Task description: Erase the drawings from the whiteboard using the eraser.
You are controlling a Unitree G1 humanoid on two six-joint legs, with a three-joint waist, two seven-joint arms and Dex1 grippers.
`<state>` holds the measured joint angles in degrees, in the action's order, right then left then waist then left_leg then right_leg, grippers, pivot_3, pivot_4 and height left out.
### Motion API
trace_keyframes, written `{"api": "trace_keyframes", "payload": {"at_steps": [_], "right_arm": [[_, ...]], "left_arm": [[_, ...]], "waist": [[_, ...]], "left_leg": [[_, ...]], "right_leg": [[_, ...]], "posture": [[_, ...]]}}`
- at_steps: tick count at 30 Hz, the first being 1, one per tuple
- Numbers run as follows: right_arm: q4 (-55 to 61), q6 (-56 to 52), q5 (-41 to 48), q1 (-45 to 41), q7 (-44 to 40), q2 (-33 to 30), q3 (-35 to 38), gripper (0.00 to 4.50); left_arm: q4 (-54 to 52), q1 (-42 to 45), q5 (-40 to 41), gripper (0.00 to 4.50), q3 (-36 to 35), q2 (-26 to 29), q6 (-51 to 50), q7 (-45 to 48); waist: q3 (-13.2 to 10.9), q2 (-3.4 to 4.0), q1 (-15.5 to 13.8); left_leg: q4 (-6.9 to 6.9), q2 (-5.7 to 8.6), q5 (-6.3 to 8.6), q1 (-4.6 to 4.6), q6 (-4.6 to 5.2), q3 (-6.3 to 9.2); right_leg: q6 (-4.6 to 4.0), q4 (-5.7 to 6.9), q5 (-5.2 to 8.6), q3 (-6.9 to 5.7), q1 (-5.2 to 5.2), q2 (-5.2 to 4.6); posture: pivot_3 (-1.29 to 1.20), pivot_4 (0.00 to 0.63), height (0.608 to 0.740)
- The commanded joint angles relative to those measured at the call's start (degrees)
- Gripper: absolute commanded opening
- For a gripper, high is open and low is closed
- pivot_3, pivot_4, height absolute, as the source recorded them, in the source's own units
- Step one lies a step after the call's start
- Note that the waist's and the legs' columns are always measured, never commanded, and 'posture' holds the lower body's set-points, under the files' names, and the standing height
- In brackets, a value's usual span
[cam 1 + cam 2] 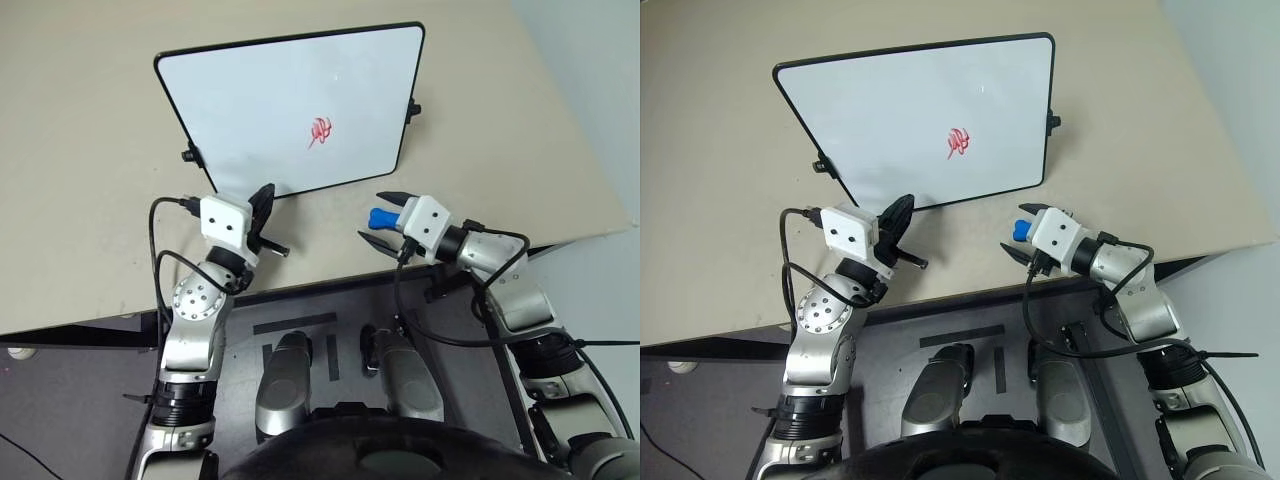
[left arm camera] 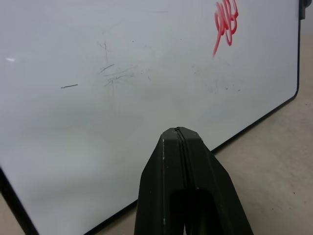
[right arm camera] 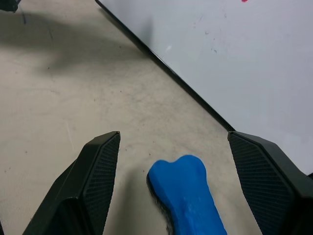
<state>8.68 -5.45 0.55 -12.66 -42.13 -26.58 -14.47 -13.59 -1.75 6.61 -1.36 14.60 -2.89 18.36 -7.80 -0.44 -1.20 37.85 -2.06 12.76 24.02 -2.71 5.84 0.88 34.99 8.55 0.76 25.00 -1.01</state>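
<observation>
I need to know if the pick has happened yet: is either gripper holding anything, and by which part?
Nothing is held. The right gripper stands open around the blue eraser, which lies on the table untouched. The left gripper is shut and empty.

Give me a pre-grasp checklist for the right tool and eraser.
1. Right tool open: ok, fingers spread wide.
2. Eraser between the fingers: ok, lies on the table, untouched by either.
3. Eraser gripped: not ok, not yet.
4. Left tool out of the way: ok, shut, at the whiteboard's near edge.
5. Drawing present: ok, red scribble unerased.
6. Path to drawing free: ok, nothing on the board.
</observation>
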Motion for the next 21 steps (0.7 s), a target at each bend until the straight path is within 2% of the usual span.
{"api": "trace_keyframes", "payload": {"at_steps": [1, 11, 21], "right_arm": [[4.0, -2.5, 3.2, -1.1, -2.0, -0.9, 1.8, 3.71], [9.2, -8.2, 6.5, 3.7, -5.0, -5.0, 2.3, 3.71], [5.4, -7.5, 4.6, 3.2, -4.3, -5.7, 1.8, 3.71]], "left_arm": [[-4.4, -1.8, -0.1, 0.0, -0.7, 1.4, 0.1, 0.5], [-3.9, -2.2, 0.0, 0.0, 0.8, 0.6, -0.1, 0.1], [-2.3, -1.1, 0.0, 0.0, 1.6, 0.0, 0.7, 0.4]], "waist": [[0.0, 0.0, 0.0], [0.0, 0.0, -0.1], [0.0, 0.0, -0.1]], "left_leg": [[0.0, 0.0, 0.0, 0.0, 0.0, 0.0], [0.04, 0.11, 0.11, 0.01, 0.11, -0.03], [0.12, 0.2, 0.21, -0.05, 0.2, -0.07]], "right_leg": [[0.0, 0.0, 0.0, 0.0, 0.0, 0.0], [0.21, 0.0, 0.16, 0.26, -0.07, 0.03], [0.29, 0.0, 0.21, 0.76, -0.07, 0.22]], "posture": [[0.0, 0.15, 0.74], [0.0, 0.15, 0.74], [0.0, 0.15, 0.74]]}}
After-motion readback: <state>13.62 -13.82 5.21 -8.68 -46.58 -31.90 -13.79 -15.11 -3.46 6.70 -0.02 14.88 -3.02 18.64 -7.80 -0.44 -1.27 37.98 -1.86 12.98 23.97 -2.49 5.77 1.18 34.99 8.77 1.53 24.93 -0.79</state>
